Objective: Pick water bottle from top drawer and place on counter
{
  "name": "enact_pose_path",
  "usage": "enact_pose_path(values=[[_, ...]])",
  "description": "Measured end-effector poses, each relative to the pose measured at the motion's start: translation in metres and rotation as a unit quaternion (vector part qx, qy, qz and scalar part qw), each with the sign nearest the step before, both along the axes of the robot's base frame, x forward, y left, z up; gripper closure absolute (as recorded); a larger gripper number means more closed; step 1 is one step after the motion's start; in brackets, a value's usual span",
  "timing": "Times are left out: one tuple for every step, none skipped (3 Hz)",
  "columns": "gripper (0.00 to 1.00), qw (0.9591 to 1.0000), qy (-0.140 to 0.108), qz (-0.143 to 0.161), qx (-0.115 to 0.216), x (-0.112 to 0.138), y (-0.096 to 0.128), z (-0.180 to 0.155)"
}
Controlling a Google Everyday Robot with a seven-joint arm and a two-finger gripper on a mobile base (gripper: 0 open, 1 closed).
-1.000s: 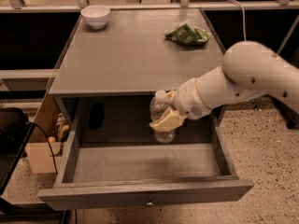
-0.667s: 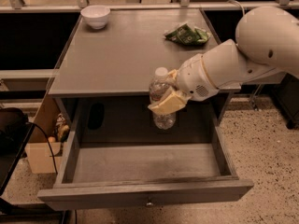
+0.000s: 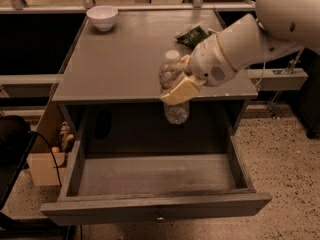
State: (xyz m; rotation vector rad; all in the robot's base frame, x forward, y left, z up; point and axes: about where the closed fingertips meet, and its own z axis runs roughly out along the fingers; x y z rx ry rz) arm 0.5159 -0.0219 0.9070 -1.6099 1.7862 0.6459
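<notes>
Pick done: gripper [image 3: 177, 86] closed around small clear ribbed plastic water bottle [image 3: 170, 73], upright, out of wide grey wooden top drawer [image 3: 150, 207]. It hangs at the 6 o'clock edge of flat grey counter [image 3: 125, 59], base apparently below it. Placing remains.

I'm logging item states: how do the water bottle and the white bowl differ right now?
The water bottle is clear, tall and capped; the bowl is white, low and open. The bottle hangs gripped in the hand, at the counter's front edge above the open top drawer; the bowl rests on the counter's far left corner. Both are roughly upright.
</notes>
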Motion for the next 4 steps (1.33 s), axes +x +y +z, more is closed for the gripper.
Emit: enact_pose_path(values=[[1.0, 0.9999, 0.008, -0.01, 0.002, 0.022, -0.006, 0.037], [1.0, 0.9997, 0.003, -0.017, 0.014, 0.048, -0.004, 0.053], [1.0, 0.9982, -0.008, -0.054, 0.025, 0.079, -0.003, 0.053], [1.0, 0.9929, -0.013, -0.118, 0.011, 0.098, -0.005, 0.043]])
